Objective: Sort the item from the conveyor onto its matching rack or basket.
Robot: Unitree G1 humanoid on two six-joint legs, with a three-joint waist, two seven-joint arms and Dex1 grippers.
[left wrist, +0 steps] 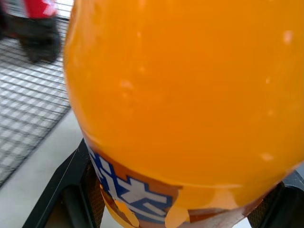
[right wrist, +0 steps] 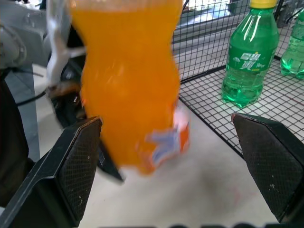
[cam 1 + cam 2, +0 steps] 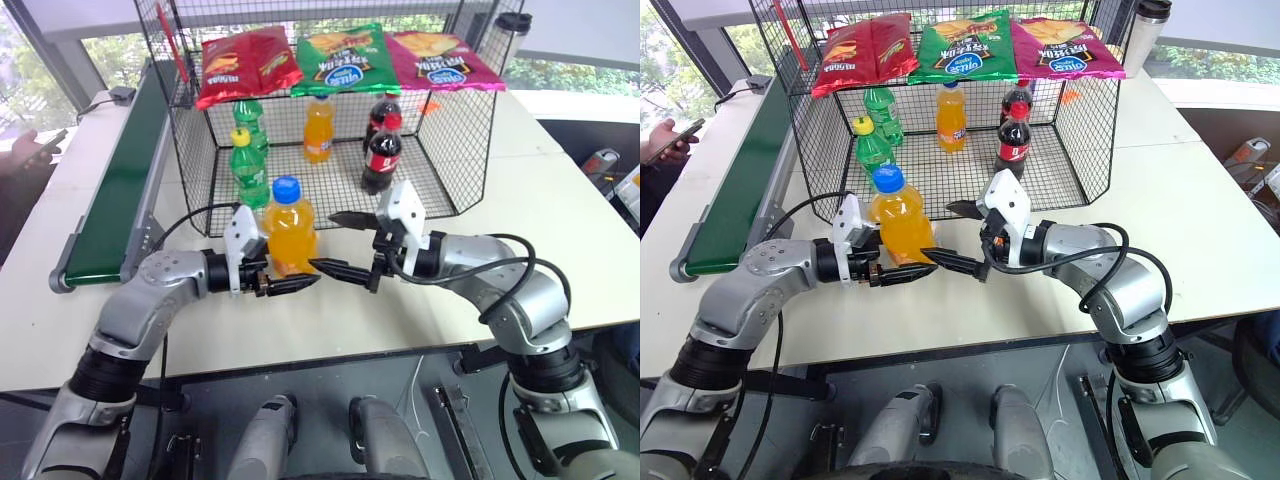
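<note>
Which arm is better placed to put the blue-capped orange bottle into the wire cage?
Right, probably. The left claw grips the bottle low; the open right claw faces it and is nearer the cage opening.

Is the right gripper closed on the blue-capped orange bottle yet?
No, the right gripper stands open beside the bottle; the left gripper holds it.

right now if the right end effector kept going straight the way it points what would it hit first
Most likely the orange soda bottle, which the left end effector holds upright. The right end effector is open and aimed at its lower body, the bottle sitting between its fingers in the wrist view. Depth is unclear.
</note>
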